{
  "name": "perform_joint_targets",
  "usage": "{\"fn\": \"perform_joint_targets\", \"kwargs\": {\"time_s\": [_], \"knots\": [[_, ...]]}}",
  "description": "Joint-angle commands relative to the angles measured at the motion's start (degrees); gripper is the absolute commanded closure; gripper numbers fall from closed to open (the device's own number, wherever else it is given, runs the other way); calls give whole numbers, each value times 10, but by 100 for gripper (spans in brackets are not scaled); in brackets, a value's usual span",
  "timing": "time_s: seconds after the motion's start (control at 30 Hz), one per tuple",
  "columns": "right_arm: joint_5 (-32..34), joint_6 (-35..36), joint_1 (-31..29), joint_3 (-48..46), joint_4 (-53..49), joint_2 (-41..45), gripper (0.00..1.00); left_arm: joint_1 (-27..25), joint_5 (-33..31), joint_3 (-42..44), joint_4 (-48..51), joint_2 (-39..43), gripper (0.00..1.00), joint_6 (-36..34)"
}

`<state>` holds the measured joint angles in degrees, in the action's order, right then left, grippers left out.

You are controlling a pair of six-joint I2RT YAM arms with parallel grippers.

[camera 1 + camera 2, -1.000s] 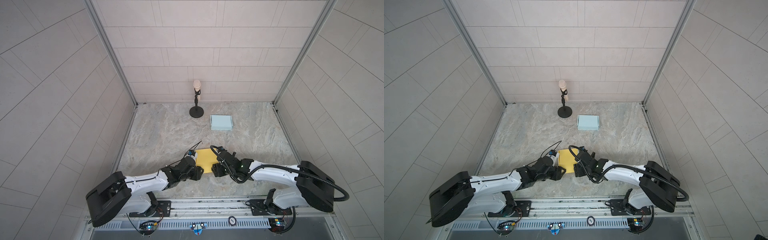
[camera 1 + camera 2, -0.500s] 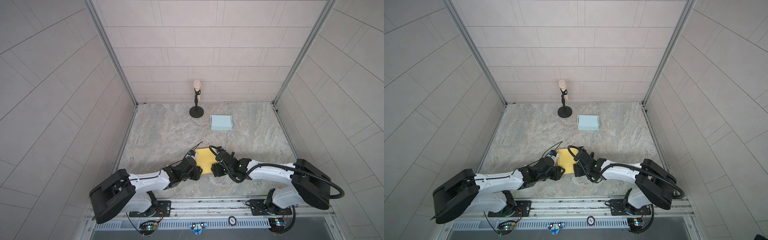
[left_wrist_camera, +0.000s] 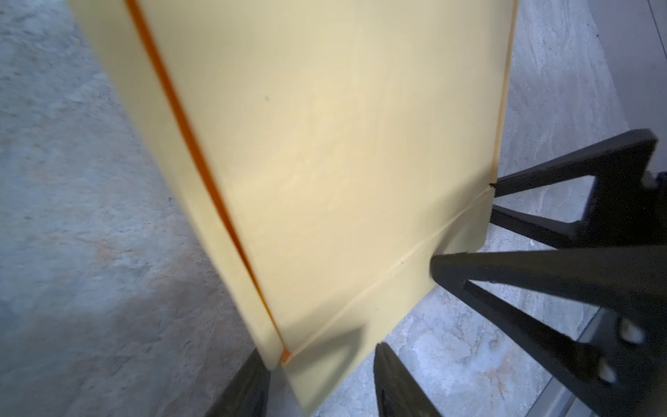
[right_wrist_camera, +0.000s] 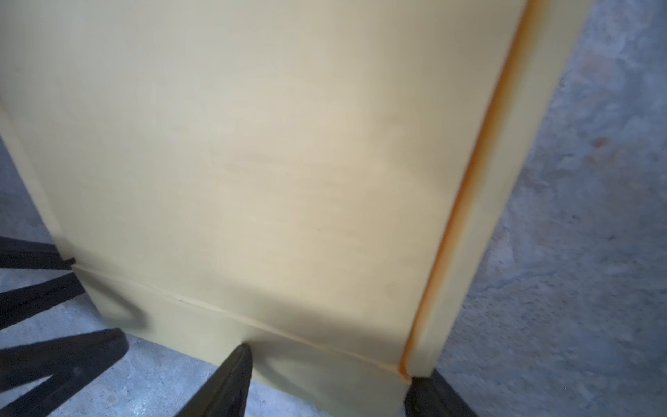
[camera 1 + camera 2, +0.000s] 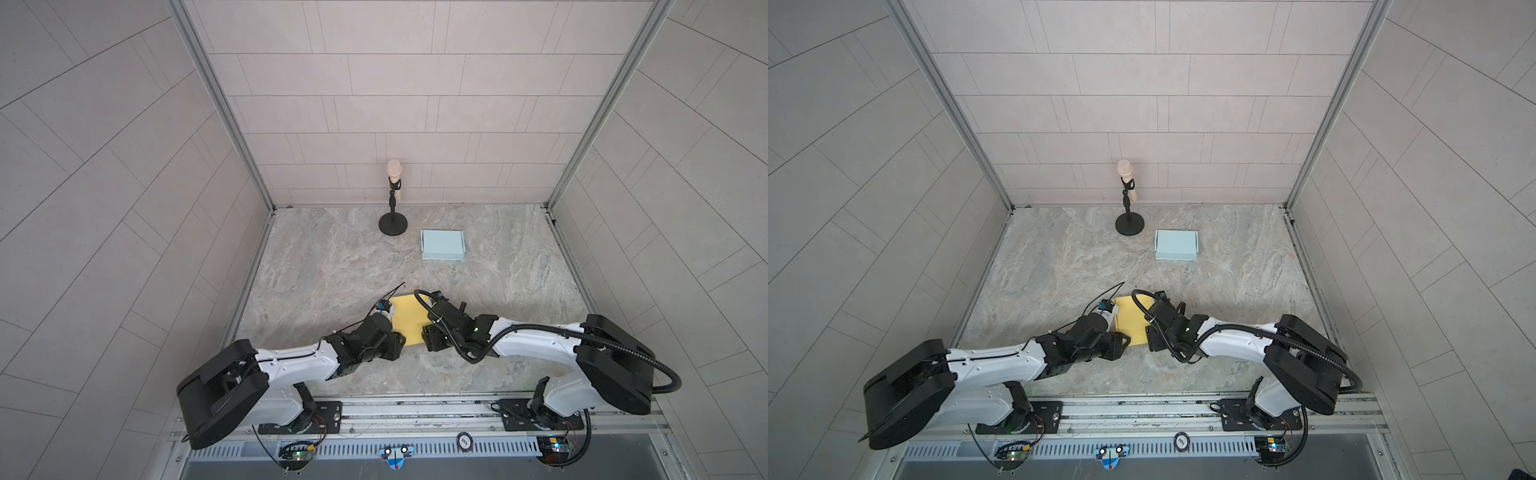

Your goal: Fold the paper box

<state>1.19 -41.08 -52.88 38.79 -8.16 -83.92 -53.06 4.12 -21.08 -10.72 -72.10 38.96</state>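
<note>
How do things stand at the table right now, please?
Left tool open, right tool open, both astride the yellow paper box at its near edge. Box not yet formed. Blue box and microphone stand well behind, out of the way.

Marbled table (image 5: 332, 266): mic stand (image 5: 392, 226) at the back, blue box (image 5: 442, 245) just beside, yellow box (image 5: 409, 320) near the front, seemingly lying flat.

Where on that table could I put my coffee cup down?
The tabletop is bare left of the microphone stand, right of the blue box, and between that box and the yellow sheet. Crowded: front centre, where left gripper and right gripper meet.
</note>
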Motion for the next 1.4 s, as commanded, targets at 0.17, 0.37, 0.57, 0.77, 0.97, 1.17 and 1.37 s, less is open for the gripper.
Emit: {"fn": "perform_joint_targets", "kwargs": {"time_s": [0.17,0.37,0.57,0.77,0.97,1.17,1.37], "knots": [[17,-1,-4,12,-8,-5,33,4,-2,17,28,49,41,-17],[16,0,-1,14,-4,-13,33,48,17,20,59,90,40,-39],[14,0,0,17,-4,-10,34,54,26,15,51,82,39,-38],[10,3,0,21,-4,-6,34,54,40,18,14,54,38,-29],[9,7,0,31,-4,-13,34,74,31,2,59,87,38,-50],[5,12,2,40,-4,-19,34,107,38,-23,93,94,39,-83],[2,14,4,48,-4,-25,33,107,59,-23,52,51,39,-74]]}}
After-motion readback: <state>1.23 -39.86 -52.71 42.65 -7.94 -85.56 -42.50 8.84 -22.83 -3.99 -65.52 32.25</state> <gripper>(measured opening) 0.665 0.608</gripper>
